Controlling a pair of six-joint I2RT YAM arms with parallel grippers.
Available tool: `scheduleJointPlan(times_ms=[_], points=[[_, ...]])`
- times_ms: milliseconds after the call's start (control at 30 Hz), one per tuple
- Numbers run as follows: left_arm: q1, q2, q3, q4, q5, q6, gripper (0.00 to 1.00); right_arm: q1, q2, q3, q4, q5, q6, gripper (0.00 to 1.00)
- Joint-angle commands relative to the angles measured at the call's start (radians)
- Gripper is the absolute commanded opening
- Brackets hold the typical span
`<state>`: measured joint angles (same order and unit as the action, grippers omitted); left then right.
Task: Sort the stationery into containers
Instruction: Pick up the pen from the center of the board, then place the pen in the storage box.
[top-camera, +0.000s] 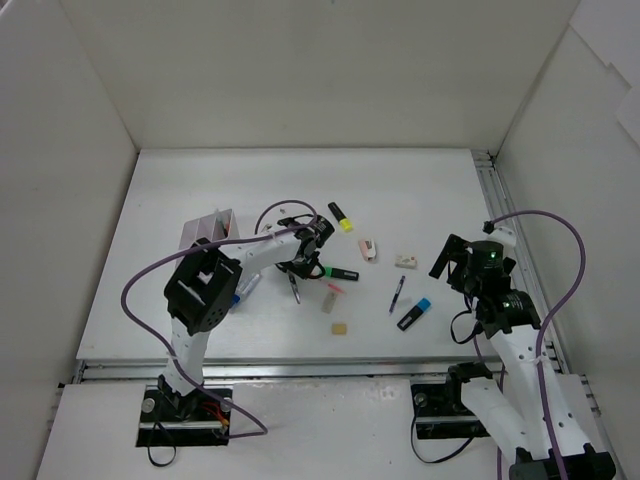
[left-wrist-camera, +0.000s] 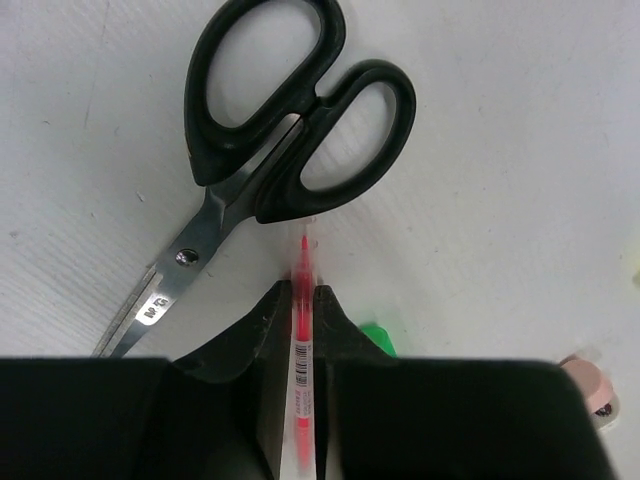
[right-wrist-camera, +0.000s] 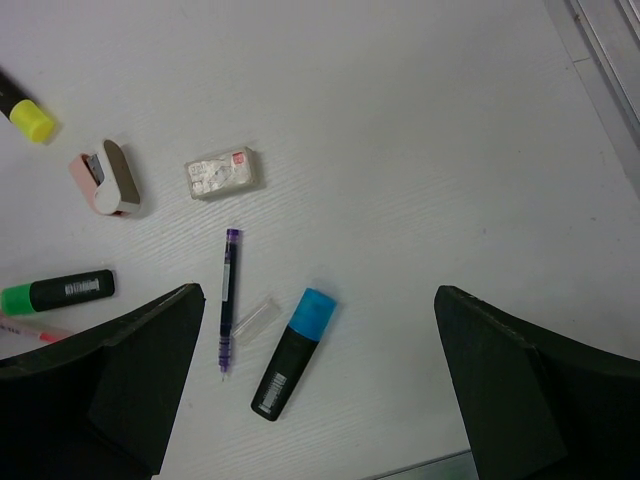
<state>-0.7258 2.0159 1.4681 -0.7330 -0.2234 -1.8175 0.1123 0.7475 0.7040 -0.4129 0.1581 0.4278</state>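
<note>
pinching a thin red pen (left-wrist-camera: 303, 255) between its narrow fingers, the left tool (left-wrist-camera: 303, 300) is low over the desk (left-wrist-camera: 520, 120). the pen tip points at the handles of the black scissors (left-wrist-camera: 290, 110), just beside them. whether the pen is already lifted, i cannot tell.

the right tool (top-camera: 455, 262) hangs wide and holds nothing.

loose on the desk lie the green highlighter (top-camera: 342, 271), yellow highlighter (top-camera: 341, 216), stapler, white eraser (top-camera: 405, 261), dark pen (top-camera: 397, 294), blue highlighter (top-camera: 413, 314) and a beige eraser (top-camera: 340, 327).

the container (top-camera: 222, 222) stands left of centre in the top view, well apart from the red pen. what is inside it i cannot make out. i judge the sorting is at an early stage, with nearly everything left to place.
</note>
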Motion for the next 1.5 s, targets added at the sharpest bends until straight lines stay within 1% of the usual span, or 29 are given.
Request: scheduleJointPlan(times_ms=[0,33,67,167,267,367,400,433,533,567,633,667,733,767,800,867,900,967,1000,1067,1100,1167,1200,1233,1267,1333,1367,1400,1467], points=[[-0.006,-0.028,0.014,-0.081,-0.036,-0.006,0.05,0.001,-0.01,0.0,0.028,0.044,0.019,0.98],[-0.006,-0.029,0.017,-0.086,-0.037,-0.002,0.01,0.001,-0.008,0.0,0.029,0.044,0.02,0.98],[-0.006,-0.032,0.018,-0.088,-0.045,0.007,0.0,0.001,-0.01,-0.001,0.029,0.046,0.019,0.98],[-0.006,-0.048,0.024,-0.083,-0.077,0.064,0.0,0.004,-0.014,-0.001,0.029,0.046,0.019,0.98],[-0.017,-0.077,0.055,-0.046,-0.132,0.161,0.0,0.0,-0.019,-0.003,0.029,0.046,0.017,0.98],[-0.043,-0.118,0.104,-0.04,-0.192,0.225,0.0,0.001,-0.026,-0.003,0.029,0.043,0.015,0.98],[-0.043,-0.153,0.119,-0.036,-0.208,0.239,0.0,0.003,-0.028,-0.003,0.029,0.046,0.015,0.98],[-0.056,-0.17,0.121,-0.019,-0.24,0.256,0.0,0.004,-0.027,-0.005,0.029,0.052,0.015,0.98],[-0.057,-0.259,0.088,0.094,-0.263,0.377,0.0,0.001,-0.034,-0.003,0.029,0.057,0.014,0.98],[-0.057,-0.284,0.072,0.168,-0.271,0.453,0.0,0.003,-0.036,-0.003,0.031,0.054,0.012,0.98],[-0.057,-0.357,0.017,0.249,-0.303,0.556,0.0,0.003,-0.043,-0.001,0.029,0.054,0.006,0.98],[-0.057,-0.383,-0.008,0.361,-0.313,0.698,0.0,0.001,-0.046,-0.001,0.031,0.052,0.003,0.98],[-0.046,-0.465,-0.081,0.479,-0.314,0.866,0.0,0.001,-0.059,-0.001,0.033,0.063,0.0,0.98],[-0.029,-0.498,-0.103,0.577,-0.317,0.948,0.0,0.001,-0.062,0.0,0.033,0.067,0.003,0.98],[-0.02,-0.564,-0.154,0.637,-0.318,1.121,0.0,0.003,-0.063,-0.001,0.033,0.07,0.002,0.98],[-0.006,-0.629,-0.225,0.777,-0.379,1.268,0.0,0.004,-0.068,-0.001,0.034,0.07,-0.001,0.98],[0.005,-0.694,-0.253,0.829,-0.384,1.46,0.0,0.004,-0.068,-0.001,0.037,0.072,-0.003,0.98],[0.032,-0.747,-0.311,0.952,-0.396,1.631,0.0,0.003,-0.059,0.0,0.039,0.072,-0.006,0.98],[0.057,-0.79,-0.328,0.981,-0.407,1.75,0.0,0.003,-0.054,0.003,0.04,0.072,-0.007,0.98],[0.094,-0.828,-0.371,1.042,-0.407,1.817,0.0,0.001,-0.04,0.005,0.04,0.072,-0.011,0.98],[0.141,-0.864,-0.39,1.06,-0.368,1.89,0.0,0.003,-0.039,0.006,0.042,0.075,-0.012,0.98],[0.195,-0.904,-0.452,1.13,-0.328,1.925,0.0,0.004,-0.037,0.006,0.042,0.089,-0.011,0.98],[0.221,-0.914,-0.478,1.152,-0.28,1.937,0.0,0.006,-0.039,0.006,0.04,0.092,-0.009,0.98],[0.279,-0.922,-0.503,1.226,-0.255,1.937,0.0,0.007,-0.04,0.005,0.04,0.096,-0.008,0.98],[0.313,-0.928,-0.555,1.251,-0.222,1.928,0.0,0.004,-0.043,0.006,0.04,0.098,-0.009,0.98],[0.373,-0.928,-0.584,1.29,-0.124,1.891,0.0,0.004,-0.046,0.003,0.04,0.112,-0.007,0.98],[0.423,-0.913,-0.601,1.293,-0.099,1.879,0.0,0.004,-0.046,0.003,0.04,0.112,-0.008,0.98],[0.443,-0.904,-0.606,1.299,-0.058,1.867,0.0,0.006,-0.043,0.005,0.04,0.112,-0.008,0.98],[0.491,-0.87,-0.626,1.334,-0.021,1.838,0.0,0.006,-0.039,0.005,0.042,0.113,-0.008,0.98]])
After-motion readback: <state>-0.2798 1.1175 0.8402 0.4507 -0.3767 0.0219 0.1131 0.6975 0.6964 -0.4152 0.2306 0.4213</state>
